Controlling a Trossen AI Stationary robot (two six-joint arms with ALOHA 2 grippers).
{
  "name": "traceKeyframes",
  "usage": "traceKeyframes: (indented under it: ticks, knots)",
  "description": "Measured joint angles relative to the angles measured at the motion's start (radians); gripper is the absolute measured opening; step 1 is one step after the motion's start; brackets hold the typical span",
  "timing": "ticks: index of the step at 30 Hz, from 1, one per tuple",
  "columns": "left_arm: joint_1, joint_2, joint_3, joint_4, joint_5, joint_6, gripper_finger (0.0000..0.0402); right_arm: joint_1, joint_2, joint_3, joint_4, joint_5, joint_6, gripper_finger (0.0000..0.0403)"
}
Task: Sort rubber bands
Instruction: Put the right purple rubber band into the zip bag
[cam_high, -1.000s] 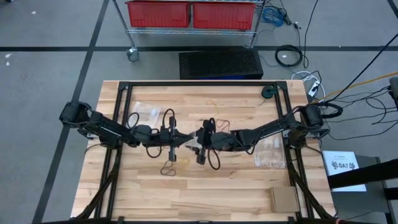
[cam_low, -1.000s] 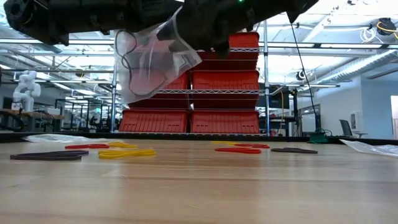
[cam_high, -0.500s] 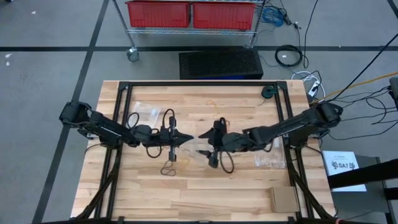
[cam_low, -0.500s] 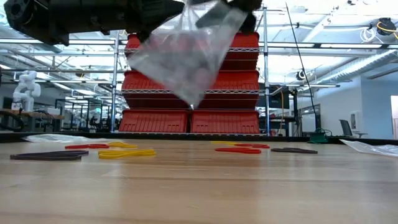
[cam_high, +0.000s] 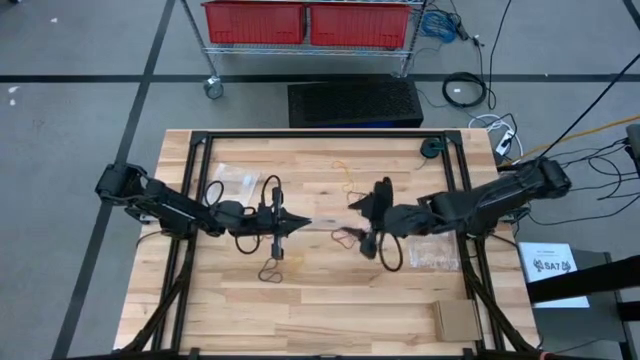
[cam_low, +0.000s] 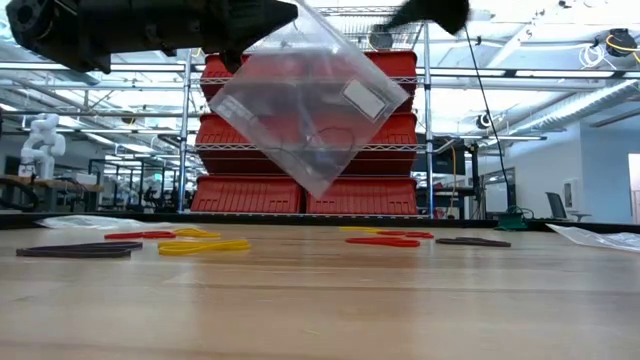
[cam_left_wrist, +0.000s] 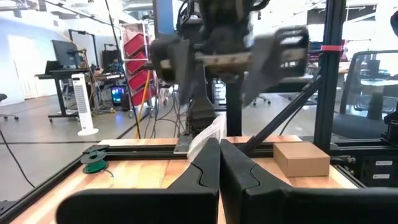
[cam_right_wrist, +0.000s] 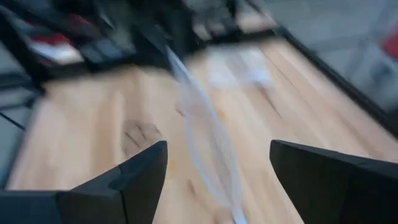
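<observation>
Rubber bands (cam_low: 203, 245), thin red, yellow and black loops, lie scattered across the middle of the wooden table (cam_high: 330, 310). Left gripper (cam_left_wrist: 219, 163) pinches a clear plastic bag (cam_low: 310, 105) (dangling above the tabletop); right gripper (cam_right_wrist: 217, 171) gapes wide, holding nothing, just beside it.

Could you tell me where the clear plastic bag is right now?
It hangs above the table's middle, pinched by the left hand, in front of the red bins in the low view: clear bag.

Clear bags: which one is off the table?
The clear bag pinched in the shut left gripper, hanging mid-air. The others lie flat on the wood.
</observation>
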Motion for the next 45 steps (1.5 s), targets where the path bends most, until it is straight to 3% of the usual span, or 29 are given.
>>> traceKeyframes:
  ticks: [5,9,22,26,34,45]
  knots:
    - [0.000,0.000,0.000,0.000,0.000,0.000,0.0000,0.000,0.020,0.000,-0.334,-0.024,0.325,0.0275]
    - [0.000,0.000,0.000,0.000,0.000,0.000,0.0000,0.022,0.092,0.000,-0.456,-0.038,0.488,0.0275]
    - [-0.005,-0.055,0.000,-0.071,0.000,0.017,0.0000,-0.040,0.380,-0.002,-0.537,-0.166,0.530,0.0275]
    - [-0.006,-0.063,0.000,-0.077,0.000,0.019,0.0000,-0.086,0.393,-0.046,-0.493,-0.206,0.509,0.0275]
    - [-0.007,-0.063,0.000,-0.082,0.000,0.020,0.0000,-0.155,0.380,-0.232,-0.203,-0.291,0.482,0.0274]
    - [-0.007,-0.062,0.000,-0.081,0.000,0.020,0.0000,-0.120,0.383,-0.262,-0.104,-0.261,0.569,0.0252]
